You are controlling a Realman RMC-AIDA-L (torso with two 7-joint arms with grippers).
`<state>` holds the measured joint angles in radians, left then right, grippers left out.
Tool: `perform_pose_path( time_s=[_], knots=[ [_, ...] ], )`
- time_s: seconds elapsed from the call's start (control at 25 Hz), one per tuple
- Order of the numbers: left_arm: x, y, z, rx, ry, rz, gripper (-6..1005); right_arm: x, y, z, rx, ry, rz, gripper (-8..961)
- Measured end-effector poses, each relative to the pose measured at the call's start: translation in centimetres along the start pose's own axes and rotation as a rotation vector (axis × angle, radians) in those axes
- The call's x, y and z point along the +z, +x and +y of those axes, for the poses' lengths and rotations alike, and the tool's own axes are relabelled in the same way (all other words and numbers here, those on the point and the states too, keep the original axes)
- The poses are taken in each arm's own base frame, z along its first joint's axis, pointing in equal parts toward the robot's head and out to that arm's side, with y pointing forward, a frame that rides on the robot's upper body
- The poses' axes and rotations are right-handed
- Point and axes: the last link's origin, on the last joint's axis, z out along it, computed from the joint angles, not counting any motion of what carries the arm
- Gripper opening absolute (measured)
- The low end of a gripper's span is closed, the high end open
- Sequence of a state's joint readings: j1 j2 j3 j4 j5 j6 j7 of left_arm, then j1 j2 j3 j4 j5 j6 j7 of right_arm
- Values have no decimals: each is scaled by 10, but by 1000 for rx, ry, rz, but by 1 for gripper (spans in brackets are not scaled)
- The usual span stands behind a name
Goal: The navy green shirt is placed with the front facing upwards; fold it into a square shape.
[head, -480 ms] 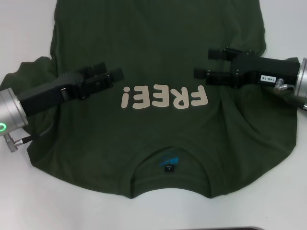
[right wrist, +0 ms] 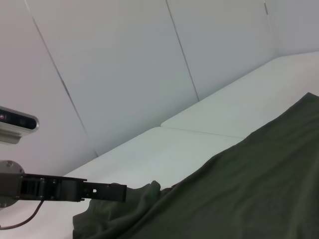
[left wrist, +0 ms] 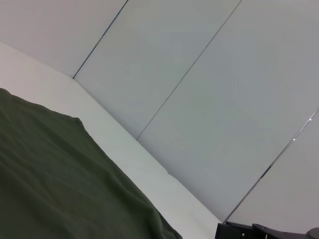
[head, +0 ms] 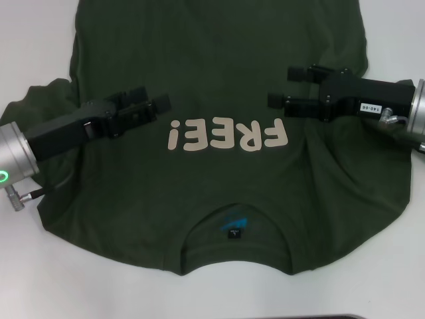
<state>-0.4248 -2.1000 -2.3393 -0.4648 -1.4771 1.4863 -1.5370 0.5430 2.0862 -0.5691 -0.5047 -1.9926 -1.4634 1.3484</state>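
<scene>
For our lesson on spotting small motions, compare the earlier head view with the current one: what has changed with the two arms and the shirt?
Neither gripper moved, the right one staying above the dark olive-green cotton T-shirt with cream "FREE!" lettering; nothing was gripped or released. The left gripper stays over the shirt's other side, both sets of jaws open, and the shirt lies flat, front up, on the white table as before.

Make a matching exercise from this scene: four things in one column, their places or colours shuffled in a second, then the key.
1. left end effector
2. right end effector
3. FREE! lettering
4. inner label

A. blue and black, inside the collar
B. cream, across the chest
C. over the navy green shirt, beside the letter F
D. over the shirt, beside the exclamation mark

Pairs: 1-D, 2-C, 3-B, 4-A
</scene>
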Motion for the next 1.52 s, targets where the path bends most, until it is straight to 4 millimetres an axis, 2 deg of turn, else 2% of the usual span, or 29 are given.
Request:
perform_pose_path(
  time_s=[0.4, 0.64, 0.88, 1.2, 1.52],
  knots=[
    [-1, 1, -1, 3, 4, -2, 887, 0, 0, 0, 0, 0, -1, 927],
    [-9, 6, -14, -2, 75, -6, 888, 0, 0, 0, 0, 2, -3, 927],
    [-29, 14, -30, -36, 161, -8, 887, 1, 1, 0, 7, 2, -2, 927],
    [-73, 32, -57, -81, 357, 10, 888, 0, 3, 0, 16, 4, -5, 927],
    [-100, 38, -68, -67, 443, 4, 887, -2, 5, 1, 24, 7, -7, 927]
  ],
)
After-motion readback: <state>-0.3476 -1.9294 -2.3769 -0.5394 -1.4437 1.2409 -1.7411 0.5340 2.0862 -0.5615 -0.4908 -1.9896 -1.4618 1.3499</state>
